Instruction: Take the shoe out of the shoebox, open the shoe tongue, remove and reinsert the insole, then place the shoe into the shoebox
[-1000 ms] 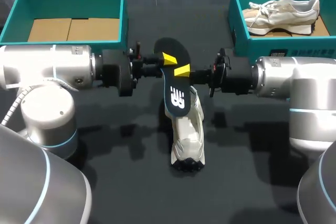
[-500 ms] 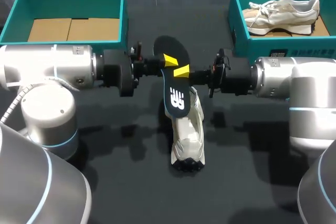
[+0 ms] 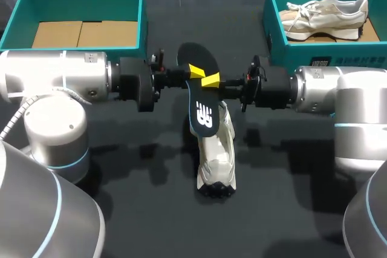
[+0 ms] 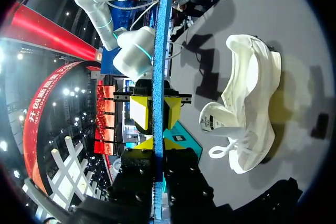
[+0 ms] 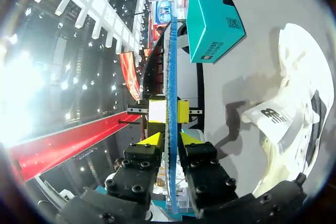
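Head view: 2 arms meet over the middle of the dark table (image 3: 121, 209).
Insole (image 3: 202, 110): black, held in the air between both grippers, its lower end over the shoe.
Left gripper (image 3: 195, 71): clamped on the insole's left edge.
Right gripper (image 3: 210, 80): pinching the opposite edge.
Wrist views: each shows the insole edge-on, yellow tips pressed against both faces.
Shoe (image 3: 217, 152): white, lying on the table beneath the insole, outside both boxes.
Left shoebox (image 3: 143, 16): teal, open, cardboard inside.
Right shoebox (image 3: 269, 16): teal, holding 1 beige shoe (image 3: 329, 13).
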Robot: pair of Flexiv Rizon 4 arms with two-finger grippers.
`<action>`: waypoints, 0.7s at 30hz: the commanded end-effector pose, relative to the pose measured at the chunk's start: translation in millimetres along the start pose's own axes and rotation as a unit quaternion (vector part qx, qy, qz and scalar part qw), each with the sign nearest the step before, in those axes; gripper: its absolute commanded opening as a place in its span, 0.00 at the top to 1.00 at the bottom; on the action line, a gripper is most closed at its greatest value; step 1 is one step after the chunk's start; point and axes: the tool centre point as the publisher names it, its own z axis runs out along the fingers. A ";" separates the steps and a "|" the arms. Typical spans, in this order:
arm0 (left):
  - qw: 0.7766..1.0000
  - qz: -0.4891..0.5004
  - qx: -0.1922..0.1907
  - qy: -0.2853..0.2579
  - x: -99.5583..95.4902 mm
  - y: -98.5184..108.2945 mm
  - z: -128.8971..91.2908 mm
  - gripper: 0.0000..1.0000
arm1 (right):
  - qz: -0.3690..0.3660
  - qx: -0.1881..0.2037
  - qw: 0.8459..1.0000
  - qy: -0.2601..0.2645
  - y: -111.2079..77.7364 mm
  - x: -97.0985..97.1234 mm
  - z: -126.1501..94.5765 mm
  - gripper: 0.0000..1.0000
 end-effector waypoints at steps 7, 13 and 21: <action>1.000 -0.011 0.004 0.013 -1.2 -19.6 -25.4 1.00 | -0.043 0.025 0.998 -0.024 -8.8 1.4 -34.9 0.00; 1.000 -0.015 0.003 0.025 -0.5 -40.7 -38.0 1.00 | -0.043 0.025 0.998 -0.024 -8.8 1.4 -34.9 0.00; 0.997 -0.062 0.037 0.036 -0.5 -63.7 -44.4 1.00 | -0.180 0.068 0.981 -0.018 -18.4 -4.9 -66.2 0.00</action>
